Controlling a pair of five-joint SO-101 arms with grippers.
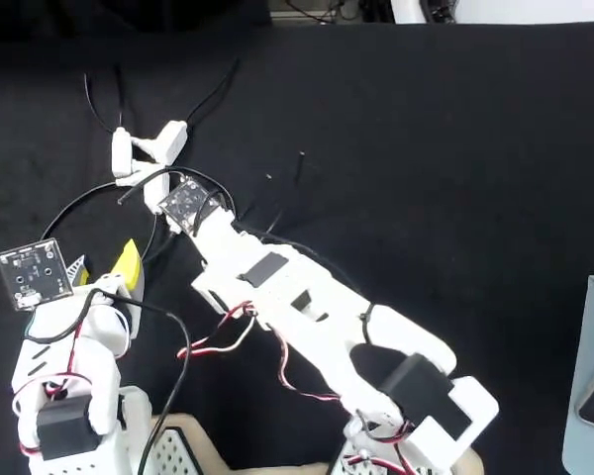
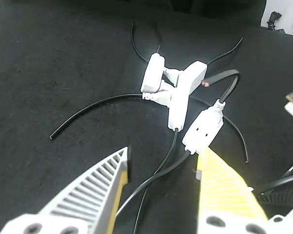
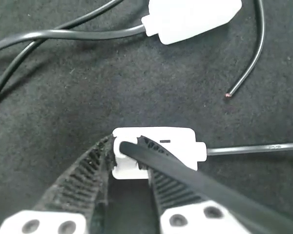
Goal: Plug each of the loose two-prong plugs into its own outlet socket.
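A cluster of white plugs and outlet bodies [image 2: 173, 90] with black cords lies on the black table, also seen in the high view as the cluster [image 1: 147, 150]. A separate white outlet socket [image 2: 202, 127] lies nearer, its slots facing up. My left gripper [image 2: 163, 156] is open, short of that socket, with a grey finger [image 2: 100, 183] and a yellow finger [image 2: 224, 187] either side of a cord. My right gripper [image 3: 129, 163] is shut on a small white plug held just above the table, with its black cord running back toward the camera. Another white piece [image 3: 190, 17] lies just beyond.
Loose black cords [image 2: 93, 109] curl around the cluster; one cut end [image 3: 227, 95] shows bare copper. The right arm [image 1: 277, 287] stretches diagonally across the middle of the table. A grey tray [image 1: 592, 386] sits at the right edge. Open black table lies to the far right.
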